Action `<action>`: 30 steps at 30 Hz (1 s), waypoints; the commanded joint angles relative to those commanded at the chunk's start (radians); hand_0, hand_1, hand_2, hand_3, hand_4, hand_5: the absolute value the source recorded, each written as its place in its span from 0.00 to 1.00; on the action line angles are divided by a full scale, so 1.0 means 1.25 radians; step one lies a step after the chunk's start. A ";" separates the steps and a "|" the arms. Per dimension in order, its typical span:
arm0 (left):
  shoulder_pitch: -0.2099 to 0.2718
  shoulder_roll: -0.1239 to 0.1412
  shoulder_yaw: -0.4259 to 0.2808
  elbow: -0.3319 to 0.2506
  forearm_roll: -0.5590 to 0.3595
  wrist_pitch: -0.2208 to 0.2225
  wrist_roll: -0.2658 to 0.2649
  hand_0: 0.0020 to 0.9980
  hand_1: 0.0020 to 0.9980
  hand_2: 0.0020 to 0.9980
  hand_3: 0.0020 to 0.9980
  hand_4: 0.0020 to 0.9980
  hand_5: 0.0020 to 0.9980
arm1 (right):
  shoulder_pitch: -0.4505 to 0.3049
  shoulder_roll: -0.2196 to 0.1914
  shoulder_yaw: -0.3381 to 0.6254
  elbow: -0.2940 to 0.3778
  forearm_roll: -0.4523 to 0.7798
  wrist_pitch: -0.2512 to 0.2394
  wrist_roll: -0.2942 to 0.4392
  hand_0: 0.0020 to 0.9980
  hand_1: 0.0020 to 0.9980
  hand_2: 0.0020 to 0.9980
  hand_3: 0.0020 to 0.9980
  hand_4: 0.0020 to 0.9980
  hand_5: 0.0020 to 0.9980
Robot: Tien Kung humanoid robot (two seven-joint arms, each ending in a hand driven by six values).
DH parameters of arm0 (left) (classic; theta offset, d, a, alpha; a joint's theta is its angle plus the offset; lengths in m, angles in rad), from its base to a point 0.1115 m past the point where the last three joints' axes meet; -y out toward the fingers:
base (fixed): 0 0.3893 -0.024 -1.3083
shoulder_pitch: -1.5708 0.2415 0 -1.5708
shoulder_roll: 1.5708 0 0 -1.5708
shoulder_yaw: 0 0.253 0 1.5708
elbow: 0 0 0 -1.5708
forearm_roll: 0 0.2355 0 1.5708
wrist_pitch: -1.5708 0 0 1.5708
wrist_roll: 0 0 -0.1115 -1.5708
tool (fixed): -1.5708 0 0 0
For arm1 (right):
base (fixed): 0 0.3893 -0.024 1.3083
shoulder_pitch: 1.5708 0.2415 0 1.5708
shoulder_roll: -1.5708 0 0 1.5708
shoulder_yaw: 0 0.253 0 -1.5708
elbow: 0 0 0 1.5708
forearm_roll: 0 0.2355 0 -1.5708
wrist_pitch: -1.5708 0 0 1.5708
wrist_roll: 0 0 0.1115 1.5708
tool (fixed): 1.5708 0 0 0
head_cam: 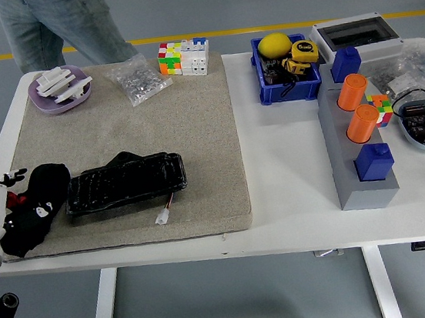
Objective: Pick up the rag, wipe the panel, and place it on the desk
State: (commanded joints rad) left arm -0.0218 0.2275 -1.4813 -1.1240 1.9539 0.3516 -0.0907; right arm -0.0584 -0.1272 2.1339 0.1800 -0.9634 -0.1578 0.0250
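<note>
The black glossy panel (pixel 125 184) lies flat on the beige mat (pixel 192 115), near its front left. Just left of it a black rag (pixel 45 196) with small white and red marks is bunched at the mat's corner. My left hand (pixel 14 195) comes in from the lower left on a white forearm and sits at the rag's left side. Black on black, its hold on the rag is unclear. A dark lump (pixel 127 158) peeks out behind the panel. My right arm is out of view.
A person's legs (pixel 49 28) stand at the far left. A purple dish (pixel 60 88), a plastic bag (pixel 139 79) and puzzle cubes (pixel 183 57) line the mat's back. A small white connector (pixel 163 215) lies before the panel. A blue bin (pixel 287 68) and a grey rack (pixel 358 141) stand right.
</note>
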 joint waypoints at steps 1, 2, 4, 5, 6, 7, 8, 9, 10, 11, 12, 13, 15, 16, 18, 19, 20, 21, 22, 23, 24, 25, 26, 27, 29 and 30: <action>0.006 0.000 -0.007 -0.015 -0.006 0.000 -0.002 0.81 0.87 0.85 0.84 1.00 0.44 | 0.000 0.000 0.001 0.000 -0.001 0.000 0.000 0.69 0.61 0.58 0.57 0.99 0.42; 0.013 0.001 -0.013 -0.030 -0.012 -0.001 -0.004 0.81 0.87 0.85 0.84 1.00 0.44 | 0.000 0.000 0.002 0.000 -0.002 -0.001 0.000 0.69 0.61 0.58 0.57 0.99 0.42; 0.026 0.005 -0.022 -0.064 -0.029 -0.002 -0.014 0.81 0.87 0.85 0.84 1.00 0.44 | -0.001 0.000 0.004 0.000 -0.002 -0.001 0.000 0.69 0.61 0.58 0.57 0.99 0.42; 0.033 0.006 -0.028 -0.082 -0.047 -0.005 -0.024 0.81 0.87 0.85 0.84 1.00 0.44 | -0.001 -0.001 0.002 0.000 0.000 -0.002 0.000 0.69 0.61 0.58 0.57 0.99 0.42; 0.039 0.007 -0.034 -0.100 -0.075 -0.010 -0.037 0.81 0.87 0.85 0.84 1.00 0.44 | -0.002 -0.001 0.000 0.000 0.003 -0.003 -0.001 0.69 0.61 0.58 0.57 0.99 0.42; 0.043 0.007 -0.040 -0.114 -0.102 -0.014 -0.046 0.79 0.85 0.84 0.83 1.00 0.46 | -0.002 -0.001 -0.004 0.000 0.007 -0.005 -0.001 0.69 0.61 0.58 0.57 0.98 0.42; 0.045 0.006 -0.044 -0.123 -0.125 -0.016 -0.051 0.79 0.85 0.84 0.83 1.00 0.46 | -0.002 -0.001 -0.007 0.000 0.010 -0.005 -0.002 0.69 0.61 0.58 0.57 0.98 0.42; 0.047 0.005 -0.053 -0.140 -0.156 -0.026 -0.050 0.79 0.85 0.84 0.83 1.00 0.46 | -0.003 -0.001 -0.014 0.000 0.017 -0.007 -0.003 0.69 0.61 0.58 0.57 0.98 0.42; 0.048 0.003 -0.061 -0.159 -0.188 -0.039 -0.047 0.79 0.85 0.84 0.83 1.00 0.46 | -0.004 0.000 -0.021 0.000 0.024 -0.008 -0.003 0.69 0.61 0.58 0.57 0.98 0.42; 0.046 0.002 -0.066 -0.175 -0.217 -0.051 -0.050 0.79 0.85 0.84 0.83 1.00 0.46 | -0.005 0.000 -0.027 0.000 0.029 -0.010 -0.004 0.69 0.61 0.58 0.57 0.98 0.42; 0.044 0.002 -0.068 -0.187 -0.252 -0.062 -0.055 0.79 0.85 0.84 0.83 1.00 0.46 | -0.005 0.001 -0.031 0.000 0.033 -0.011 -0.005 0.69 0.61 0.58 0.57 0.98 0.42; 0.042 0.001 -0.068 -0.195 -0.287 -0.072 -0.059 0.74 0.79 0.79 0.80 1.00 0.47 | -0.006 0.001 -0.033 0.000 0.035 -0.012 -0.005 0.69 0.61 0.58 0.57 0.98 0.42; 0.033 0.000 -0.063 -0.210 -0.355 -0.107 -0.071 0.74 0.79 0.79 0.80 1.00 0.47 | -0.007 0.001 -0.036 0.000 0.037 -0.014 -0.006 0.69 0.61 0.58 0.57 0.98 0.42; 0.030 -0.002 -0.061 -0.214 -0.386 -0.117 -0.077 0.74 0.79 0.79 0.80 1.00 0.47 | -0.007 0.001 -0.037 0.000 0.038 -0.015 -0.006 0.69 0.61 0.58 0.57 0.98 0.42; 0.022 -0.009 -0.058 -0.220 -0.453 -0.144 -0.086 0.74 0.79 0.79 0.80 1.00 0.47 | -0.007 0.001 -0.041 0.000 0.040 -0.015 -0.006 0.69 0.61 0.58 0.57 0.98 0.42; 0.015 -0.017 -0.057 -0.220 -0.490 -0.162 -0.088 0.71 0.76 0.76 0.76 1.00 0.48 | -0.008 0.001 -0.048 0.000 0.045 -0.017 -0.007 0.69 0.60 0.58 0.57 0.98 0.42; 0.011 -0.022 -0.057 -0.219 -0.521 -0.175 -0.088 0.71 0.76 0.76 0.76 1.00 0.48 | -0.008 0.001 -0.052 0.000 0.049 -0.018 -0.007 0.69 0.60 0.58 0.57 0.98 0.42; 0.003 -0.034 -0.060 -0.218 -0.557 -0.194 -0.088 0.71 0.76 0.76 0.76 1.00 0.48 | -0.009 0.001 -0.066 0.000 0.059 -0.019 -0.009 0.69 0.60 0.58 0.57 0.98 0.42; -0.002 -0.042 -0.063 -0.217 -0.589 -0.208 -0.089 0.71 0.76 0.76 0.76 1.00 0.48 | -0.009 0.001 -0.075 0.000 0.064 -0.020 -0.010 0.69 0.60 0.58 0.57 0.98 0.42; -0.006 -0.050 -0.067 -0.218 -0.620 -0.218 -0.091 0.71 0.76 0.76 0.76 1.00 0.48 | -0.009 0.001 -0.083 0.000 0.070 -0.021 -0.011 0.69 0.60 0.58 0.57 0.98 0.42; -0.009 -0.057 -0.069 -0.218 -0.656 -0.226 -0.094 0.71 0.76 0.76 0.76 1.00 0.48 | -0.009 0.001 -0.089 0.000 0.075 -0.021 -0.011 0.69 0.60 0.58 0.57 0.98 0.42; -0.012 -0.065 -0.071 -0.218 -0.687 -0.243 -0.098 0.69 0.75 0.74 0.74 1.00 0.48 | -0.009 0.001 -0.099 0.000 0.082 -0.022 -0.012 0.70 0.60 0.58 0.57 0.98 0.42; -0.013 -0.069 -0.071 -0.217 -0.724 -0.258 -0.101 0.69 0.75 0.74 0.74 1.00 0.48 | -0.008 0.000 -0.108 0.000 0.088 -0.023 -0.013 0.70 0.60 0.58 0.57 0.98 0.42; -0.013 -0.073 -0.070 -0.215 -0.760 -0.273 -0.101 0.69 0.75 0.74 0.74 1.00 0.48 | -0.007 -0.001 -0.117 0.000 0.094 -0.024 -0.014 0.70 0.60 0.58 0.57 0.98 0.42; -0.012 -0.077 -0.068 -0.214 -0.823 -0.297 -0.102 0.69 0.75 0.74 0.74 1.00 0.48 | -0.005 -0.003 -0.130 0.000 0.105 -0.024 -0.014 0.70 0.60 0.58 0.57 0.98 0.42; -0.011 -0.079 -0.069 -0.213 -0.858 -0.307 -0.105 0.69 0.75 0.74 0.74 1.00 0.48 | -0.005 -0.003 -0.135 0.000 0.109 -0.024 -0.014 0.70 0.60 0.58 0.57 0.98 0.42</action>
State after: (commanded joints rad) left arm -0.0350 0.1284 -1.5672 -1.3902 0.8818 -0.0319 -0.2220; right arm -0.0640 -0.1303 1.9653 0.1800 -0.8270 -0.1878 0.0079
